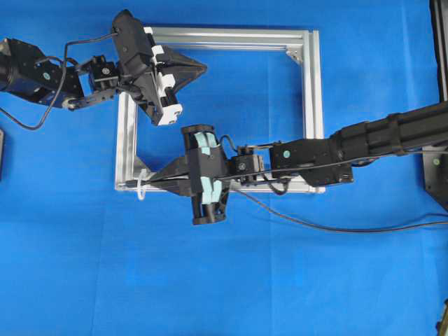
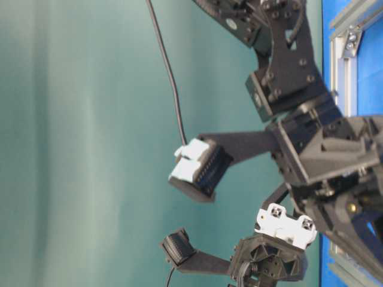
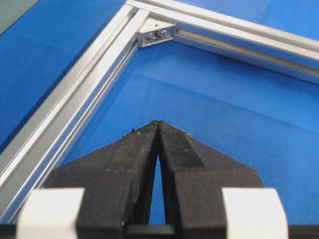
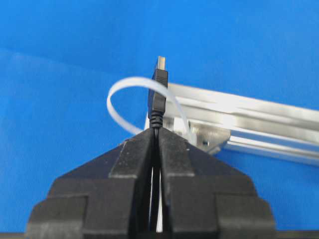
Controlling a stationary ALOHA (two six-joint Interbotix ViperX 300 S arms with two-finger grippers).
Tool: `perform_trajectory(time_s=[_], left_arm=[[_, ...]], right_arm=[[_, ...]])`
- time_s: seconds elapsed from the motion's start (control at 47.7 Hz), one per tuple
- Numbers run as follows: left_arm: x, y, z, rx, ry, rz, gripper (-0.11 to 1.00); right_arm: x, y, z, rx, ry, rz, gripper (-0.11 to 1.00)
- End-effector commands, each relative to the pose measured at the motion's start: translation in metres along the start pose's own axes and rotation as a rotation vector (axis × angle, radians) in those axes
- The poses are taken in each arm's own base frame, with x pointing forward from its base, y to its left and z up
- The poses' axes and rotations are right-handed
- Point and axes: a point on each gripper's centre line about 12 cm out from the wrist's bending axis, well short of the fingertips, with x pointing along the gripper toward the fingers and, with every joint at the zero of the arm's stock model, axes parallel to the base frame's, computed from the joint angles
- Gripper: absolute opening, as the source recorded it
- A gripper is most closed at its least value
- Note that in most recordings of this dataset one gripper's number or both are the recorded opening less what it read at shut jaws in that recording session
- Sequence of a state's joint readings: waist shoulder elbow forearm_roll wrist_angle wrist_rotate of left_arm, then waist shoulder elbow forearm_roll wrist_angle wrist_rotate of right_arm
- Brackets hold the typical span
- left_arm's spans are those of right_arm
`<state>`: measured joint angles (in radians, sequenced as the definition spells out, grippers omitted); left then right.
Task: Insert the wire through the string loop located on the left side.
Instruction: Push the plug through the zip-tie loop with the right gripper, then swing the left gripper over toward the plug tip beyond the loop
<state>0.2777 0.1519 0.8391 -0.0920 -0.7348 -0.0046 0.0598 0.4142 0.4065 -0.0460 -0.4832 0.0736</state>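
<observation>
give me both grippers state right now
left gripper: closed, holding nothing
right gripper: closed on the wire, plug tip at the string loop

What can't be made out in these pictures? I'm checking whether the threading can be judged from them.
- Whether the wire plug has passed through the string loop: the right wrist view shows them overlapping head-on, with no depth.
- Overhead, the loop is tiny and so is the plug sticking out of the right gripper.
- The table-level view is blurred; arm bodies hide loop and wire.
- The left gripper shows shut and empty; the silver frame runs past the edges.
</observation>
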Motion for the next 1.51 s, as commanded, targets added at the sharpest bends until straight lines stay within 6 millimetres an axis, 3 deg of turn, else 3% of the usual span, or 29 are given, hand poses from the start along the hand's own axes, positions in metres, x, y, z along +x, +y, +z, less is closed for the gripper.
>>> perform_trajectory(time_s=[0.0,0.901,1.09,1.488], left_arm=[[-0.002,-0.001,0.015,0.000,-0.044,-0.005,0.00],[-0.008,0.002,0.012,0.001,-0.034,0.002,0.00],[-0.029,0.005,0.005,-0.004,-0.020,0.008,0.00],[-0.100,0.012,-0.018,-0.002,0.016,0.018,0.00]], right_arm=[[0.003,0.002,0.019,-0.001,-0.044,0.004,0.00],[0.011,0.003,0.019,0.003,-0.038,0.004,0.00],[0.011,0.003,0.019,0.003,-0.038,0.004,0.00],[0.011,0.003,0.017,0.003,-0.035,0.004,0.00]])
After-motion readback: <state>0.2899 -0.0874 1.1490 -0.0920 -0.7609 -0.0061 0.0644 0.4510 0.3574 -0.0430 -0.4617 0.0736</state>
